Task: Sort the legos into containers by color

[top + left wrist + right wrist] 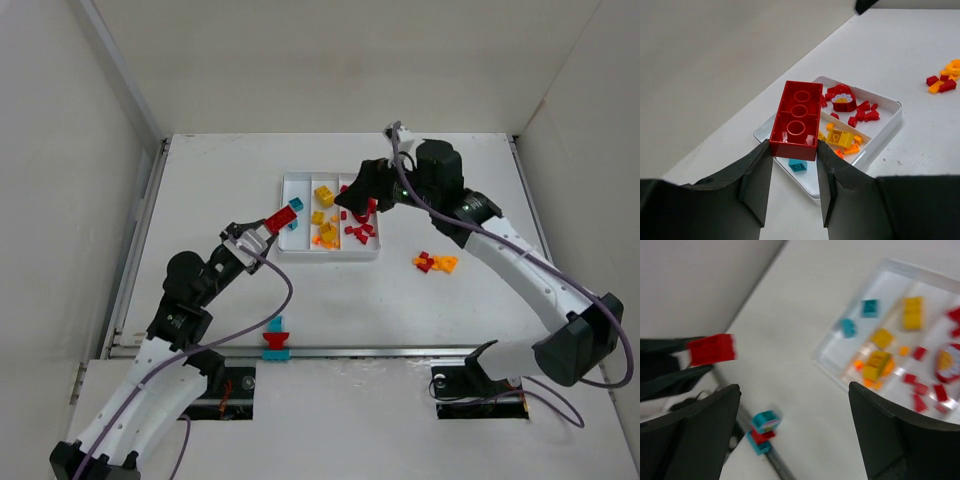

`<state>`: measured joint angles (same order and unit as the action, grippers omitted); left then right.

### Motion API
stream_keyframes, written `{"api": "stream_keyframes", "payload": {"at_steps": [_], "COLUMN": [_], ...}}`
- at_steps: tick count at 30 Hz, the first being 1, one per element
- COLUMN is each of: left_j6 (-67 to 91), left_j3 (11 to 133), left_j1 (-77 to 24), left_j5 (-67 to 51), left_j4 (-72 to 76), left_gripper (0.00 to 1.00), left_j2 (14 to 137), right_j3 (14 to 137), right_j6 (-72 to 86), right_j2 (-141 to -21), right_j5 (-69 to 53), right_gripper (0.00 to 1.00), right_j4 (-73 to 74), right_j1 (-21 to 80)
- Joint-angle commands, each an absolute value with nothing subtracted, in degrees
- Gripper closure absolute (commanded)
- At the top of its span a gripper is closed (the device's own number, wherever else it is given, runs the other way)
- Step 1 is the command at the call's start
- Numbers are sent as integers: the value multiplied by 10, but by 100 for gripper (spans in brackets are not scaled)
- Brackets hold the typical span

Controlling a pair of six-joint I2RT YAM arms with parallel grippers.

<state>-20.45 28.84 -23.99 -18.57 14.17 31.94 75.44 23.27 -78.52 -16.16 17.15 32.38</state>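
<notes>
While left hand (793,150) clamps brick (797,117), right hand (795,410) spread

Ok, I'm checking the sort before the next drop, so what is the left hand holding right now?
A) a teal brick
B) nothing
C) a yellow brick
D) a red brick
D: the left hand is closed on one end of a long red brick, with a dark finger pressed against each side of it.
</notes>
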Motion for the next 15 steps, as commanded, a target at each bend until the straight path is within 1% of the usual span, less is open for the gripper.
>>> {"api": "stream_keyframes", "payload": {"at_steps": [1,2,5,12,15], "left_j6": [-317,-333,-346,-357,-351], "left_j3": [290,290,313,324,330], "left_j1": [-240,-240,-240,-240,-240], "left_j5": [-292,-320,-354,-409,-415], "left_j4": [144,125,88,68,68], "left_gripper": [100,100,100,100,100], "left_j2": [290,284,284,295,301], "right_j3": [743,764,801,848,853], "right_j6": [211,204,204,204,204], "right_j2": [-813,-837,-877,-919,-934], "right_j5": [-448,-478,-540,-565,-565], "right_gripper": [6,0,0,0,6], "right_j4": [84,84,84,84,84], "right_j1": [351,361,395,417,423]}}
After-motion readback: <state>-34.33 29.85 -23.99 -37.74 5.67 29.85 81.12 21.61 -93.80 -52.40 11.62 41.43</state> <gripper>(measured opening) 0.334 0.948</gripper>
